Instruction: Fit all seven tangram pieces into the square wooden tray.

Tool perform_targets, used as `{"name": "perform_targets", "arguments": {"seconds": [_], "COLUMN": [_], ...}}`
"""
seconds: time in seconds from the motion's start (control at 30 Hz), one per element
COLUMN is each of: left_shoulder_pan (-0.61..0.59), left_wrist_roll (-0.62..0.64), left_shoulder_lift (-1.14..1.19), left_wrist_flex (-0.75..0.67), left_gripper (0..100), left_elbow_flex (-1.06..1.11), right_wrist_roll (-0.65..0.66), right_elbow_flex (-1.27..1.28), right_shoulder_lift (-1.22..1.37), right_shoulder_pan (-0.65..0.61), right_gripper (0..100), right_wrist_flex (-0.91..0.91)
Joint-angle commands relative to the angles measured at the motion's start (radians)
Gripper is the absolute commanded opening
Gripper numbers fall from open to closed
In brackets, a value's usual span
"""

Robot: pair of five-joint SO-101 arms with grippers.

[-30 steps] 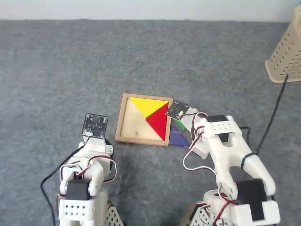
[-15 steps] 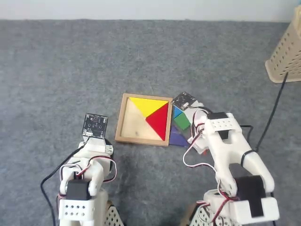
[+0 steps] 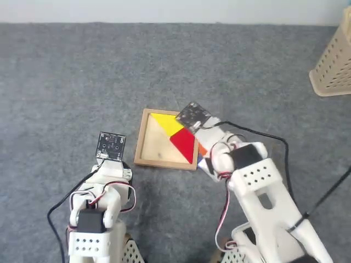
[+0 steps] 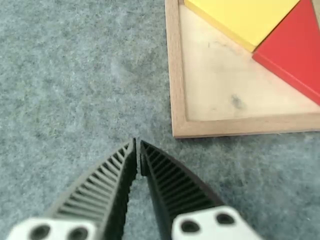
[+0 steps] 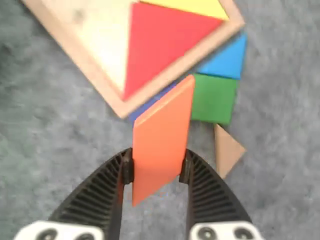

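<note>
Right pincer (image 5: 156, 167) first — it's clamped on an orange slanted piece (image 5: 162, 135), one finger on each long edge, and the piece sticks out past the tips. The far end of that piece overlaps the rim of the wooden tray (image 5: 100, 35), right next to the red triangle (image 5: 160, 40). The red one sits in the tray edge to edge with the yellow triangle (image 5: 195, 6), and the rest of the tray floor is bare wood.

Just outside that rim on the grey felt bench (image 3: 82, 71) there's a blue piece (image 5: 227, 57) with a green square (image 5: 215, 97) touching it. A small tan triangle (image 5: 227, 150) is close by, and a sliver of a dark blue piece (image 5: 150, 102) pokes out from under the orange one.

Left pincer (image 4: 138, 150) is closed up with nothing in it — tips just short of the tray's near rim. Beige slotted basket (image 3: 334, 60) sits well off at the bench's far right edge.
</note>
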Motion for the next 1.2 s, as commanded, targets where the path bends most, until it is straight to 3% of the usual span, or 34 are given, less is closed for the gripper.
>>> {"name": "perform_targets", "arguments": {"seconds": [0.0, 0.17, 0.63, 1.03, 1.17], "left_shoulder_pan": [-0.006, -0.006, -0.005, -0.005, -0.005], "left_wrist_roll": [0.009, 0.009, 0.009, 0.009, 0.009], "left_shoulder_lift": [-0.003, -0.003, -0.003, -0.003, -0.003], "left_wrist_flex": [0.005, 0.005, 0.005, 0.005, 0.005], "left_gripper": [1, 1, 1, 1, 1], "left_elbow_flex": [-0.005, -0.005, -0.005, -0.005, -0.005], "right_wrist_roll": [-0.018, -0.075, -0.126, -0.123, -0.123], "right_elbow_flex": [-0.129, -0.316, -0.592, -0.812, -0.813], "right_shoulder_lift": [0.008, 0.208, 0.808, 1.044, 1.046], "right_shoulder_pan": [-0.058, -0.116, -0.165, -0.220, -0.225], "right_gripper": [3.8, 3.8, 3.7, 4.3, 14.5], "right_wrist_flex": [0.012, 0.004, -0.312, -0.305, -0.242]}}
